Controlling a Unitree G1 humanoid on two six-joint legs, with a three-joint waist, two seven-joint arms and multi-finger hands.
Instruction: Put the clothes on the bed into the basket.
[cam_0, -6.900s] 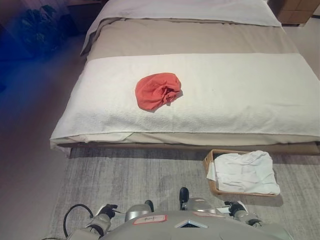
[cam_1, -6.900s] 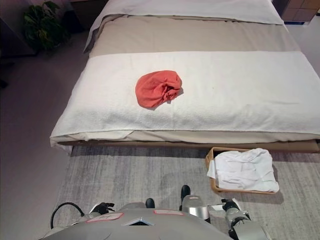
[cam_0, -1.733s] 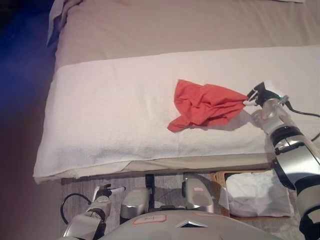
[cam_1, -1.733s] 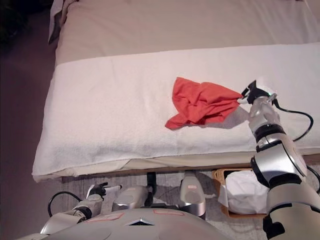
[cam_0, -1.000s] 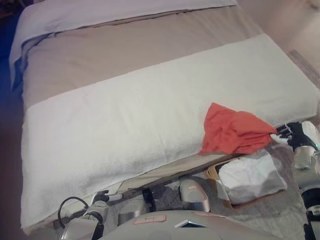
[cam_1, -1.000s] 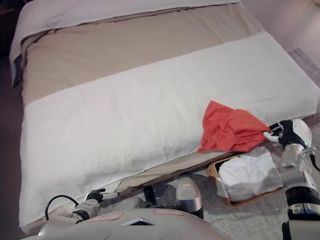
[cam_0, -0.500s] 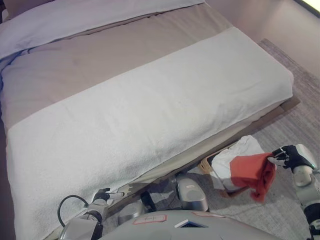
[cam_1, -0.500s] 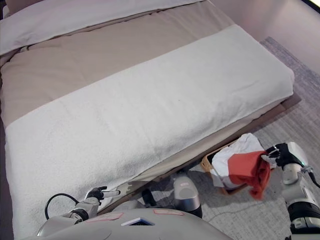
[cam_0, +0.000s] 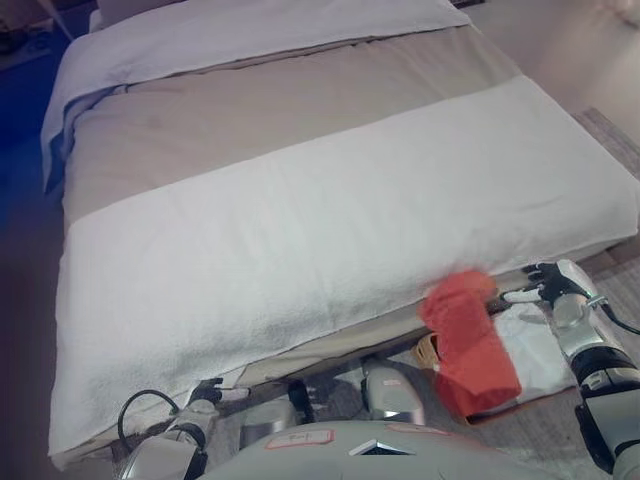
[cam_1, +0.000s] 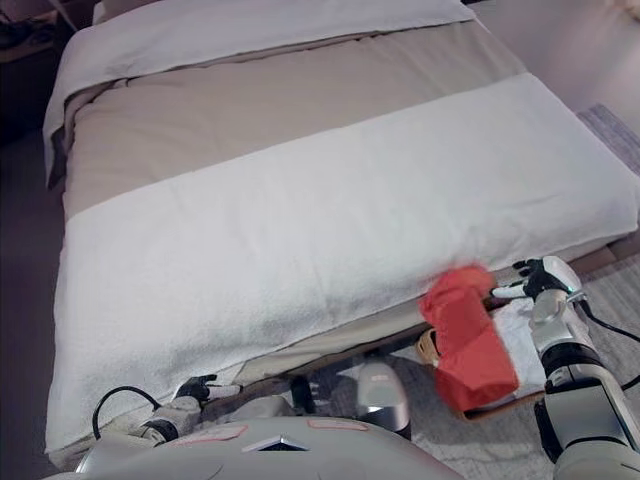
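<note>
Lying over basket (cam_1: 430, 349), red cloth (cam_1: 467, 337), seemingly released

Both eyes sit on the robot's head, side by side, looking steeply down and forward across the bed (cam_0: 300, 230). They share nearly everything, from the near floor to the pillow end.

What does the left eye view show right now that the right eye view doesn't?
Only the left eye view: a wider patch of the white cloth in the basket, between the red cloth and the right arm. Only the right eye view: more of that arm, which covers the right edge of the white cloth. Both: the right hand, fingers straightened, beside the red cloth, which is over the basket; the bed with no clothes on it; the left hand low by the bed's near edge.
</note>
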